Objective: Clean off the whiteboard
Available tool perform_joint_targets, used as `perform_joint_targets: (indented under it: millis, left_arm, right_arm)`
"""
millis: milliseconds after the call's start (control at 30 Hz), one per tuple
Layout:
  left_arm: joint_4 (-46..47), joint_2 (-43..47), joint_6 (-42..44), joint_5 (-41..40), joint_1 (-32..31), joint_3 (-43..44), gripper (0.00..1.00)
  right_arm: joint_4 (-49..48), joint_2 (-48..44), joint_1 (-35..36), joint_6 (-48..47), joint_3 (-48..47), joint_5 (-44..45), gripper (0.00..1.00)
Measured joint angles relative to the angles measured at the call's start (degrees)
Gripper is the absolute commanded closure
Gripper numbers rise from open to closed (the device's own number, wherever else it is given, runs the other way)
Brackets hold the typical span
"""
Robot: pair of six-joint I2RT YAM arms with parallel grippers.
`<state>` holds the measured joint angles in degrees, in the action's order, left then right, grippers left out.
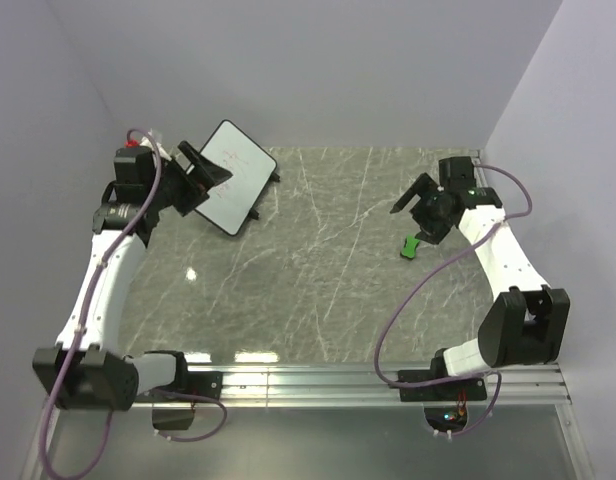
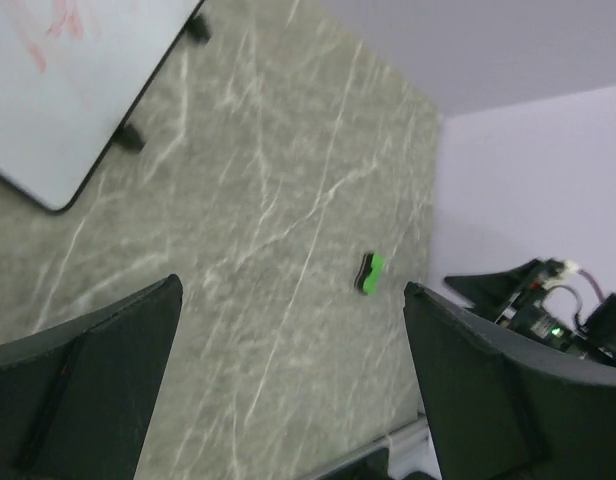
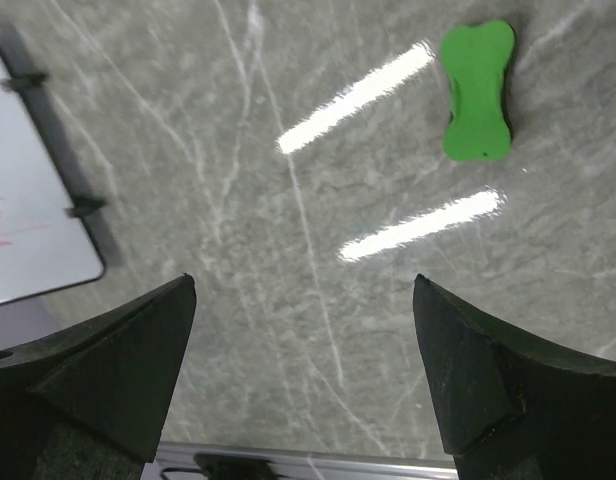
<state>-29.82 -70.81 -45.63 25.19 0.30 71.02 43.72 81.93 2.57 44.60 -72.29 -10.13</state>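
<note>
Top external view: the whiteboard (image 1: 244, 165) stands tilted at the upper left of the marble table (image 1: 318, 270), near the back wall. Faint red marks show on its face. The left gripper (image 1: 206, 178) sits over the board's left part; contact cannot be judged from this angle. The right gripper (image 1: 412, 200) hangs at the right side of the frame, well apart from the board. A green eraser (image 1: 411, 245) lies on the table just below it in the frame.

Left wrist view: the left gripper (image 2: 293, 375) is spread wide, with its 2 dark fingers (image 2: 88, 385) at the lower corners and nothing between them. The whiteboard (image 2: 73, 95) fills the upper left corner, with red scribbles (image 2: 53, 28) on its surface and 2 black legs (image 2: 129, 137) along its edge. The eraser (image 2: 369, 273) lies right of centre on bare marble.

Right wrist view: the right gripper (image 3: 303, 375) is also spread wide and grips nothing. The eraser (image 3: 477, 90) lies flat at the upper right. The whiteboard (image 3: 23, 225) shows at the left edge, well apart from the eraser.
</note>
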Motion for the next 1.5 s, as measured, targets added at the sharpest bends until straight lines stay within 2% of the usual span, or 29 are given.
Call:
perform_joint_targets:
  millis: [67,167,233,300,333,400,500,567,700,800,1200,1500]
  left_arm:
    - [1.7,2.9,-2.3,-5.4,-3.5,0.9,0.01]
    - [9.2,13.2,-5.1,-8.5,-5.5,-8.0,0.02]
    - [8.4,18.1,-5.7,-12.6,-5.2,-11.3,0.05]
    - [5.4,18.1,-4.9,-17.0,-5.1,-10.2,0.01]
    - [3.8,17.1,-3.9,-19.4,-5.1,-9.4,0.02]
    - [0.7,14.3,-1.5,-23.5,-5.1,-8.0,0.10]
    - [-2.7,10.9,2.5,-27.2,-4.8,-8.7,0.10]
    - [-4.6,10.7,4.3,-27.9,-4.6,-9.4,0.11]
    - [-6.7,10.8,6.0,-28.5,-4.6,-8.5,0.15]
    - [-7.5,10.3,7.1,-29.0,-5.0,-7.5,0.16]
    - [-8.9,9.7,8.5,-31.1,-7.1,-5.8,0.15]
    - [-8.9,9.7,8.6,-32.1,-7.2,-5.8,0.16]
  right_arm:
    - [0.3,0.5,0.6,-1.1,0.9,0.7,0.04]
    - [1.3,0.5,1.1,-3.3,1.4,2.4,0.04]
    - [1.9,0.6,1.1,-4.8,0.9,4.3,0.04]
    - [3.0,1.4,1.1,-6.1,-0.4,6.0,0.04]
    - [3.8,2.5,1.1,-6.9,-1.8,6.9,0.04]
    - [5.5,5.4,1.1,-7.9,-4.9,8.7,0.04]
    - [5.8,12.2,1.0,-9.2,-8.5,11.0,0.09]
    - [5.9,15.5,1.0,-9.7,-8.5,11.6,0.13]
    - [6.1,22.0,1.0,-10.7,-8.4,13.3,0.29]
    - [5.7,25.0,1.0,-11.2,-7.9,15.0,0.35]
    - [3.4,30.8,1.0,-11.2,-7.8,18.3,0.39]
    - [2.5,32.2,1.0,-11.3,-8.5,19.2,0.47]
